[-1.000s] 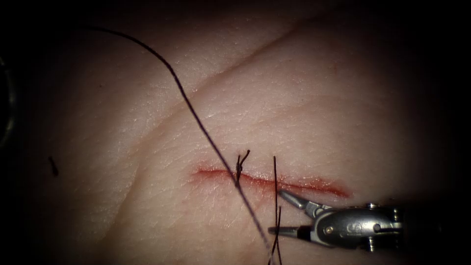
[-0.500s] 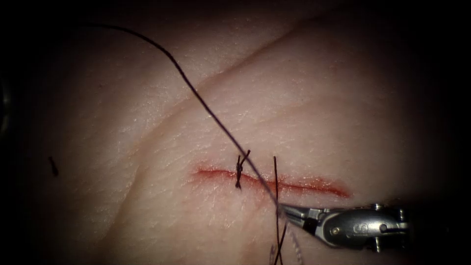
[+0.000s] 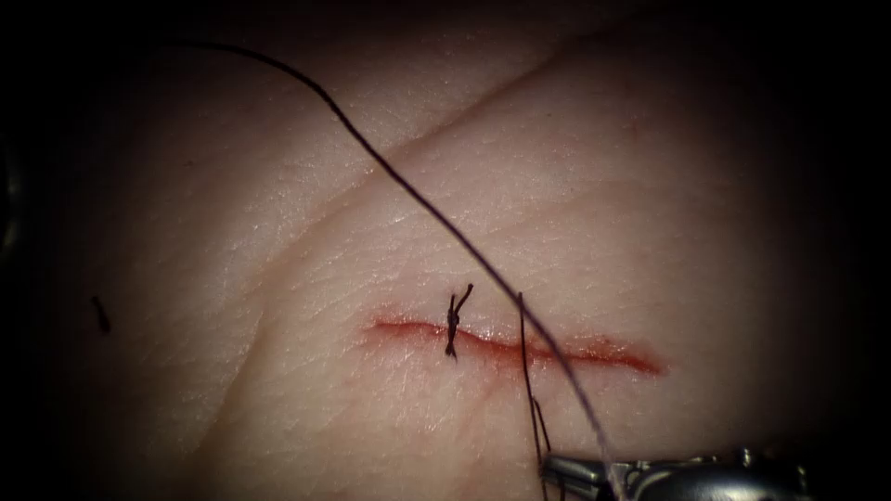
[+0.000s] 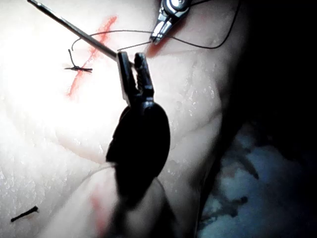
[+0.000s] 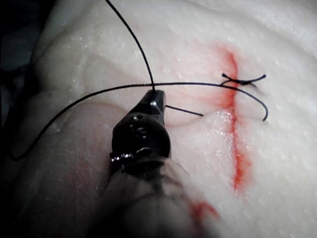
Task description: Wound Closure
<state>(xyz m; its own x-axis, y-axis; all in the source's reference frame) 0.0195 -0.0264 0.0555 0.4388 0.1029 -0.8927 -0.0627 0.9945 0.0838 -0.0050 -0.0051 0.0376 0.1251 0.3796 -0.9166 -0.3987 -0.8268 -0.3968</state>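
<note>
The tissue (image 3: 278,232) bears a red cut (image 3: 603,353) with a tied knot (image 3: 452,325) across its left half. A second strand (image 3: 525,362) crosses the cut at its middle. Below the cut, my right tool (image 3: 549,467) is shut on the long thread (image 3: 408,190), which runs up to the far left. In the right wrist view the same jaws (image 5: 154,96) pinch the thread (image 5: 133,44) well away from the knot (image 5: 242,80). My left tool (image 4: 134,57) is shut on a thin, straight-looking metal piece, apparently the needle (image 4: 74,30), held at its end, off the tissue.
A short cut end of thread (image 3: 99,315) lies on the tissue far left of the cut. A skin fold (image 3: 483,93) runs diagonally above the cut. In the left wrist view the right tool (image 4: 157,35) sits beyond the left jaws.
The right jaws were open beside the middle strand, then shut on the long thread and moved down. The long thread has swung to the right, past the knot.
</note>
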